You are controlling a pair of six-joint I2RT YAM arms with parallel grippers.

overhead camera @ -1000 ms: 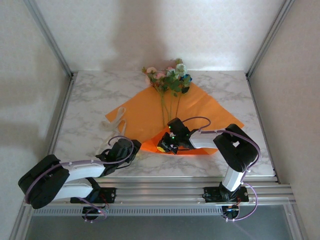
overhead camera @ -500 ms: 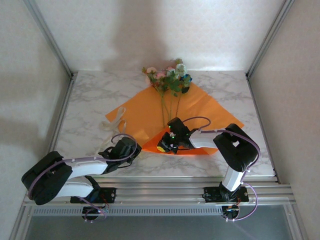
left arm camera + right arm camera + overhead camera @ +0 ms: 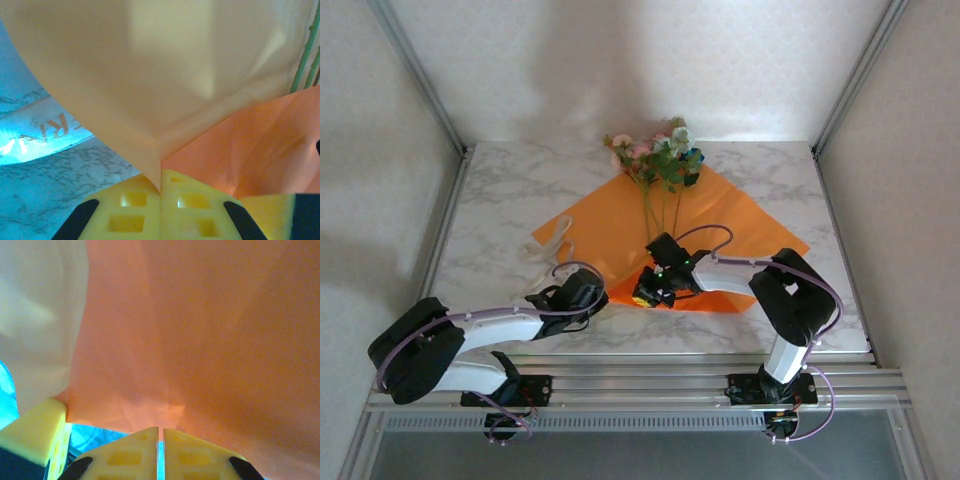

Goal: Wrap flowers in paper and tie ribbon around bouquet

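On the marble-patterned desk (image 3: pixel 510 190), left fingers (image 3: pixel 132 202) and right fingers (image 3: pixel 132 452) both pinch the orange paper (image 3: pixel 610 225); the ribbon (image 3: pixel 45 130) print is partly legible.

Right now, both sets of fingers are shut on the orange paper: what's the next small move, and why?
Probably lift the left fingers slightly and draw their pinched paper edge rightward over the stems. The right fingers hold the neighbouring flap, the flowers lie uncovered on the sheet, and the ribbon waits at left.
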